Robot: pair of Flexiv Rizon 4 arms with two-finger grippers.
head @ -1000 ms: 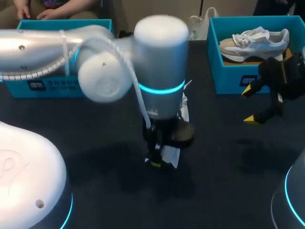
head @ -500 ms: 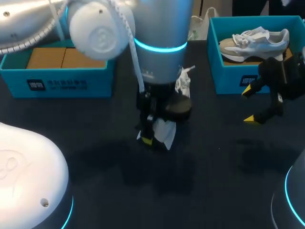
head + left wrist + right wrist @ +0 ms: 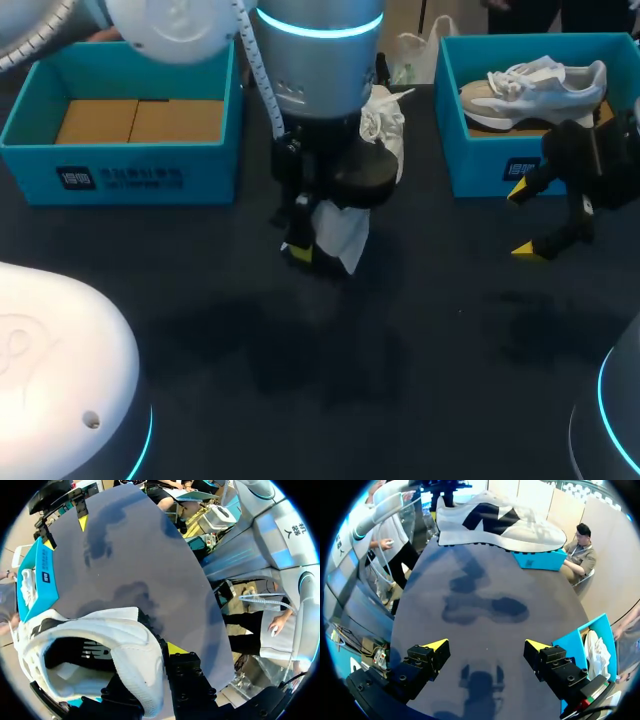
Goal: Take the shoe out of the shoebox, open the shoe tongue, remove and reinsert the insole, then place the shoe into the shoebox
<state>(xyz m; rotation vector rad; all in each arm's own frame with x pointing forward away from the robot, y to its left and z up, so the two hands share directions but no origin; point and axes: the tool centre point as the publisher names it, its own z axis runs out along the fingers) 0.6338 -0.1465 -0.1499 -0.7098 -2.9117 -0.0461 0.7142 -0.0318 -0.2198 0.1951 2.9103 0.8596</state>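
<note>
Two open teal cardboard shoeboxes, white label print on each front wall: left shoebox (image 3: 120, 175), right shoebox (image 3: 490, 160); two white lace-up sneakers: held sneaker (image 3: 340, 235) hangs above dark table (image 3: 400, 380) between boxes, heel pinched by left gripper (image 3: 318, 250); second sneaker (image 3: 535, 80) lies in right shoebox; right gripper (image 3: 487, 647) fingers spread wide, empty.
</note>
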